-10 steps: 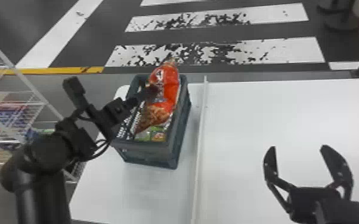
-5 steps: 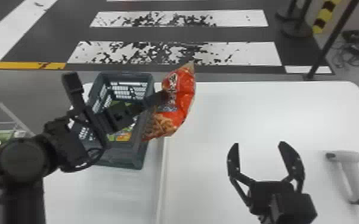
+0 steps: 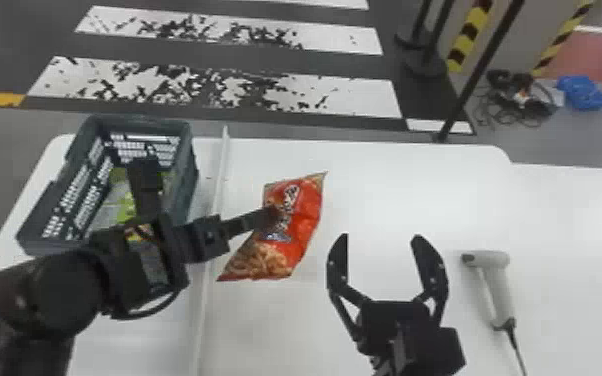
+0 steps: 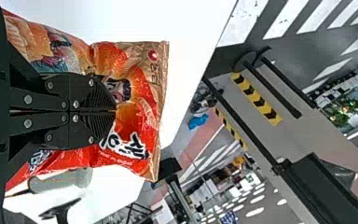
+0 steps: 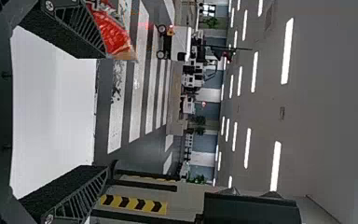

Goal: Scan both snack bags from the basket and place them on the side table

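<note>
From here, the left arm (image 3: 60,295) hides the near side of the basket (image 3: 192,170) and part of the green packet (image 3: 124,210) inside, its print too blurred to read. The jaws of the left gripper (image 3: 269,217) cover some of the red snack bag (image 3: 297,235). The scanner (image 3: 500,290) has its cable (image 3: 518,352) cut off by the head view's bottom edge.

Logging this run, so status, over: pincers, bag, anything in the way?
Left pincer shut on red snack bag, over table. Right pincer open. It stands between bag and scanner, possibly in the way.
</note>
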